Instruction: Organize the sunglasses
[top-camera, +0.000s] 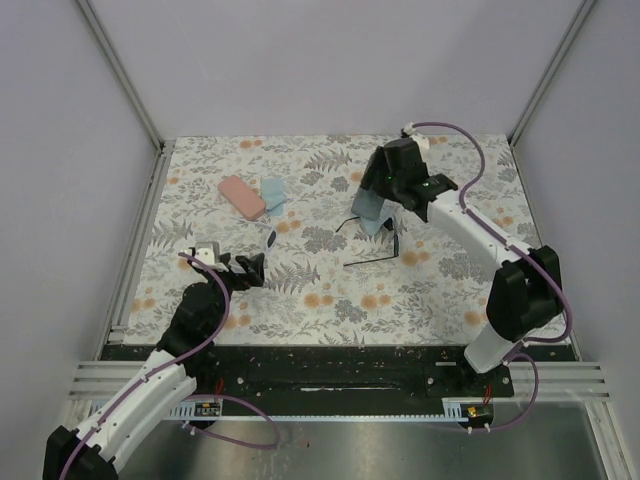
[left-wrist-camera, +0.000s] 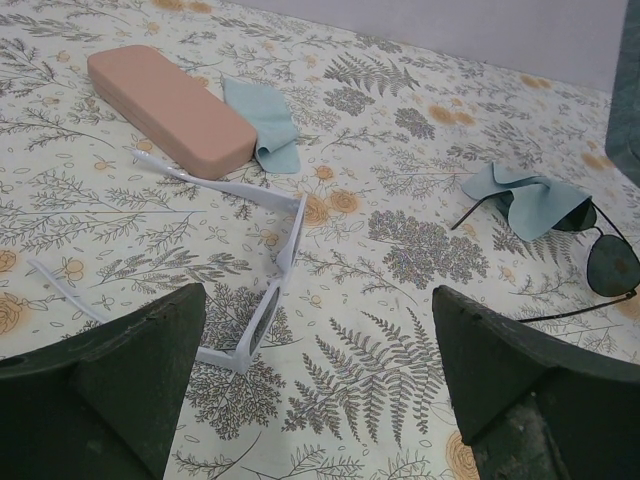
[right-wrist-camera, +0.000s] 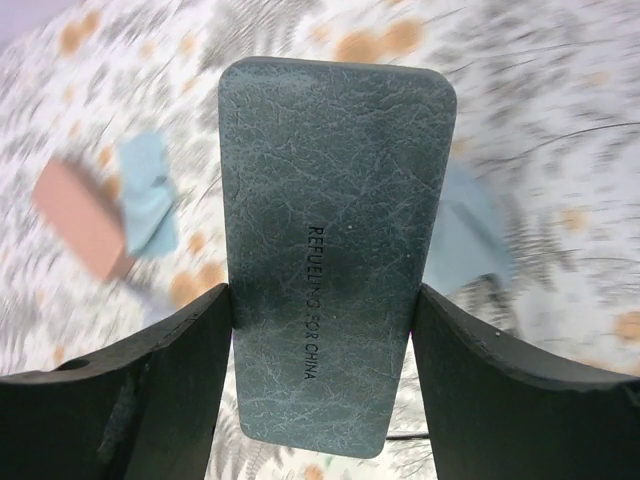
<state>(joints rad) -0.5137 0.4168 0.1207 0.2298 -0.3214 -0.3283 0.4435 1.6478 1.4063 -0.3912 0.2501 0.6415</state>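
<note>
White-framed sunglasses (left-wrist-camera: 265, 312) lie unfolded on the floral table (left-wrist-camera: 380, 380), both temples spread, in the left half of the table in the top view (top-camera: 270, 238). One temple reaches toward the pink case (left-wrist-camera: 170, 110); whether the tip touches it I cannot tell. A light blue cloth (left-wrist-camera: 262, 125) lies crumpled against the right-hand side of that case.

Left gripper (left-wrist-camera: 318, 296): jaws spread wide, nothing between them. It hovers well above the table, just on the near side of the white-framed sunglasses. The lower end of the frame front looks close beside one finger (left-wrist-camera: 120, 380) in the left wrist view, but is not in contact.

Black-framed sunglasses (left-wrist-camera: 612, 265) lie unfolded right of centre (top-camera: 395, 244), thin temples extended, dark lenses showing. A second light blue cloth (left-wrist-camera: 525, 200) lies bunched against them, covering part of one lens.

Right gripper (right-wrist-camera: 322, 290): jaws pressed on a grey-blue case (right-wrist-camera: 335, 180), one finger (right-wrist-camera: 160, 380) on each long side. The case is textured and carries a small printed line, only partly legible. The background in the right wrist view is blurred while the case is sharp. In the top view the case (top-camera: 366, 204) hangs under the gripper (top-camera: 385, 190), over the second cloth and just beyond the black-framed sunglasses; it clears the table.
</note>
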